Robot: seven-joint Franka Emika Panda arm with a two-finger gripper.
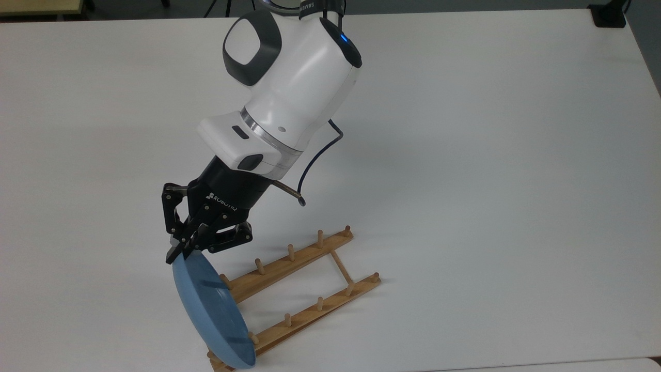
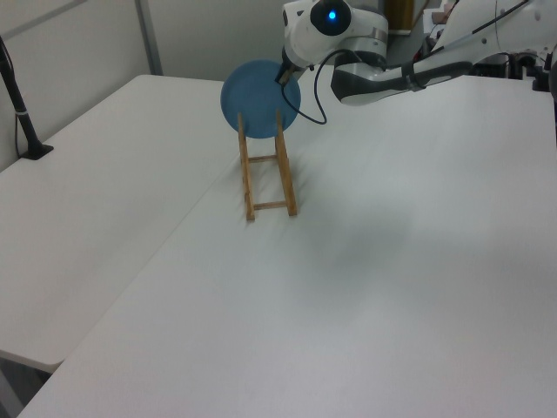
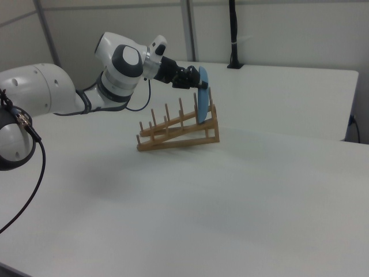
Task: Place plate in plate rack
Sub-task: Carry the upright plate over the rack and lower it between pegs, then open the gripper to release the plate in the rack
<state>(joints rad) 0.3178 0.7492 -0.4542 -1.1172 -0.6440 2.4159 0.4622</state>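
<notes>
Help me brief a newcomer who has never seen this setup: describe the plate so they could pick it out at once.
On the white table stands a slanted wooden plate rack with two peg-lined rails. At its raised end, held on edge by the robot's black hand, is the plate. It is the one round, glossy, light-blue thing there.
</notes>
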